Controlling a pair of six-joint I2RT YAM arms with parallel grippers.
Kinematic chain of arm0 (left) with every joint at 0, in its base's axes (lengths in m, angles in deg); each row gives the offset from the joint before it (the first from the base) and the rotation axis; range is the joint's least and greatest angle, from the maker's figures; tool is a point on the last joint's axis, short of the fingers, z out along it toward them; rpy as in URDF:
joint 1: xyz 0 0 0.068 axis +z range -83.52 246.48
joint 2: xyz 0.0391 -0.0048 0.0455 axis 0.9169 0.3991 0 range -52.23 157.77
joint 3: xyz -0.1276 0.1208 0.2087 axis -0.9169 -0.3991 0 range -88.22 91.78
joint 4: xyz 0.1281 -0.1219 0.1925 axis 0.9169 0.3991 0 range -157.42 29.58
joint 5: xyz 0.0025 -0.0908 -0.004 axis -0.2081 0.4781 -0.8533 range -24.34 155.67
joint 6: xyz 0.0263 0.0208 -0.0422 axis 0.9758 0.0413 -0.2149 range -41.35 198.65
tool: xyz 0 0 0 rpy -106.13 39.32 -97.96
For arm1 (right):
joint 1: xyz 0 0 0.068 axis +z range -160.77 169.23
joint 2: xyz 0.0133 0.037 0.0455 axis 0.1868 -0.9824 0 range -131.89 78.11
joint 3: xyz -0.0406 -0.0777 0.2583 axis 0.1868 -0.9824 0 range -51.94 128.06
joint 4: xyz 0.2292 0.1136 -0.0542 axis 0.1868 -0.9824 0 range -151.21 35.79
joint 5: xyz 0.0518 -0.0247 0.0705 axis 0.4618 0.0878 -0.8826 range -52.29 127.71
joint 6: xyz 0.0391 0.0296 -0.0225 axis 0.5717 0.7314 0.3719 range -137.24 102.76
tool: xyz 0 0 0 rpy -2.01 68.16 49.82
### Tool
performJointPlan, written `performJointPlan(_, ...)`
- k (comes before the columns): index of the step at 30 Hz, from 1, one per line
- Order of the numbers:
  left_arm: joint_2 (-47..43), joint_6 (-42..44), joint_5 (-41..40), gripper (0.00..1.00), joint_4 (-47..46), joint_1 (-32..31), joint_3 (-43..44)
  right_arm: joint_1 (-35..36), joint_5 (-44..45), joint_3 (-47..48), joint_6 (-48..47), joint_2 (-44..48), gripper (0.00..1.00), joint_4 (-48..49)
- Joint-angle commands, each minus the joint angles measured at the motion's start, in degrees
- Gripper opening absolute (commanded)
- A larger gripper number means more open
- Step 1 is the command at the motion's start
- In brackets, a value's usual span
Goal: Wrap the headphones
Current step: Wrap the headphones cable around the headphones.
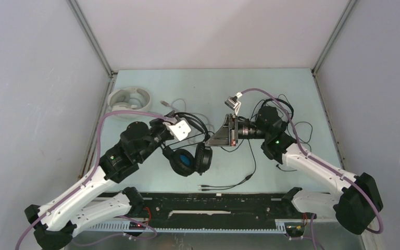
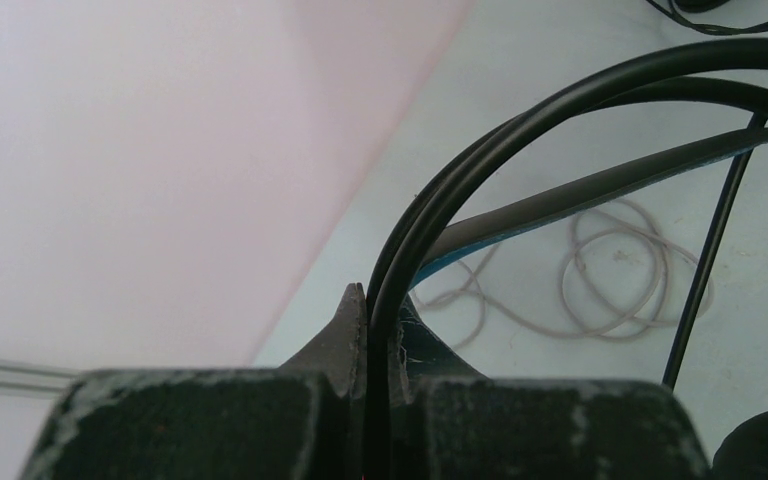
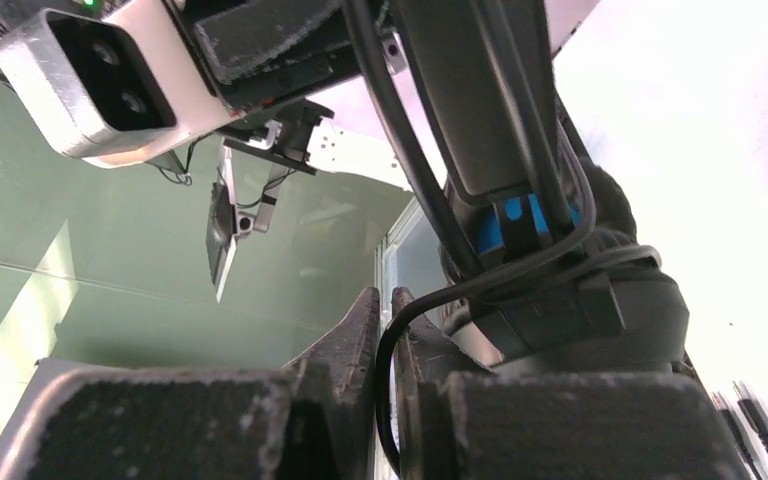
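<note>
**Headphones (image 1: pixel 190 159): winding the cord (image 2: pixel 520 110)**

Black pair with blue lining, at the middle of the table (image 1: pixel 291 88). Left gripper (image 2: pixel 380 330) is clamped on the headband; right gripper (image 3: pixel 385 320) pinches the cord beside an earcup (image 3: pixel 580 300). Winding appears under way; the next move likely calls for carrying another turn round without slack. White headphones (image 1: pixel 129 99) and a grey cable (image 2: pixel 610 270) lie behind, and a loose black lead (image 1: pixel 229 185) in front could snag.

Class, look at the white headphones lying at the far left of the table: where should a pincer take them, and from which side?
Probably the headband of the white headphones, from straight above: they lie flat, the band is a thin arc that is easy to span, and the wall close by blocks a sideways approach.
</note>
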Motion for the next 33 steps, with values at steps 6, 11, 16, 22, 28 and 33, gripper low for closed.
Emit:
performJointPlan(6,2.9,-17.7,-17.9,0.0,4.0,1.1,7.2,4.0,1.5,11.7,-3.6,-3.2,0.12,0.6)
performJointPlan(11,4.5,-24.8,-24.0,0.0,7.1,1.0,10.5,5.6,2.2,14.7,-3.6,-6.4,0.12,1.4)
performJointPlan(16,5.1,-27.5,-30.4,0.0,6.8,1.0,10.8,6.8,4.7,17.1,-5.4,-7.9,0.12,0.5)
performJointPlan(22,5.7,-33.1,-34.6,0.0,8.4,1.0,13.2,7.8,6.5,18.7,-6.6,-9.5,0.13,0.0)
performJointPlan(28,5.5,-36.8,-41.0,0.0,7.8,1.0,14.2,9.7,6.9,20.2,-7.6,-11.0,0.13,0.2)
performJointPlan(33,6.8,-43.0,-43.6,0.0,9.4,1.0,16.2,11.1,7.5,21.5,-8.3,-12.0,0.14,0.5)
